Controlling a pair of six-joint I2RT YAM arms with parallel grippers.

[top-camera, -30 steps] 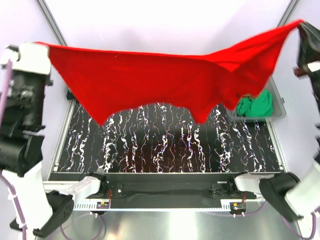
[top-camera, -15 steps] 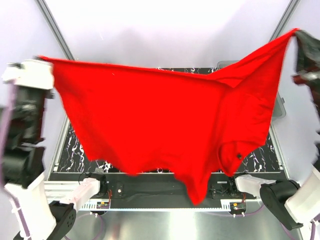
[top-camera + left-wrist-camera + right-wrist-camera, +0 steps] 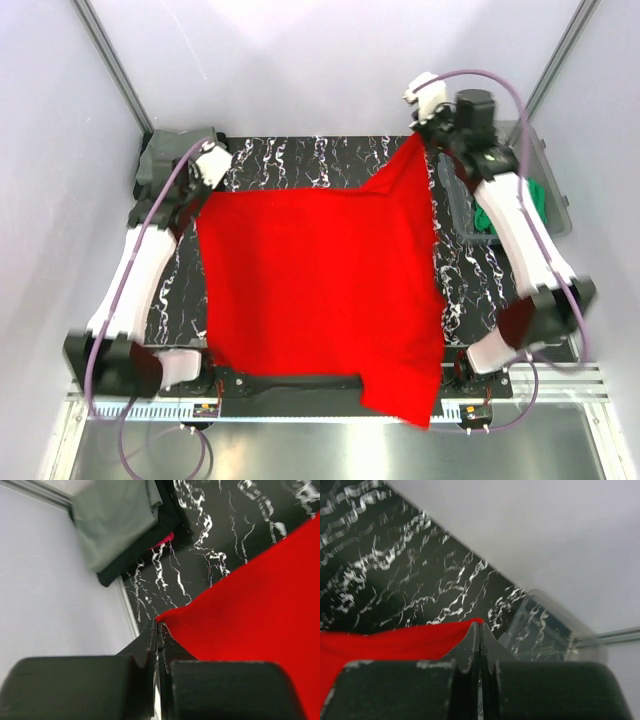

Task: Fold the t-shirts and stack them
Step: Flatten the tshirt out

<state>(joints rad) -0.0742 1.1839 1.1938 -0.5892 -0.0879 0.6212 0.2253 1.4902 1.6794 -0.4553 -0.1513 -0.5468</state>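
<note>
I am holding the bright red cloth t-shirt (image 3: 320, 280) by its two far corners. My left pincer (image 3: 158, 630) is pinching the far-left corner, its black fingers pressed together with the red edge caught at their tips. My right pincer (image 3: 480, 627) is clamping the far-right corner in the same way, fingers closed flat against each other on the cloth.

The shirt is lying spread across the black white-veined marble tabletop (image 3: 300, 160), covering most of its middle. Its far-right corner is rising off the surface toward my right pincer, while the left corner is sitting low, near the tabletop. The near-right part of the shirt is hanging over the near edge of the tabletop, between my two arm bases.

A green crumpled t-shirt (image 3: 537, 197) is lying inside the clear plastic bin (image 3: 555, 215) at the right side of the tabletop, partly hidden behind my right arm. At the far-left corner, just beyond my left pincer, a folded grey-olive t-shirt (image 3: 112, 517) is resting on top of a dark folded t-shirt (image 3: 145, 550).
</note>
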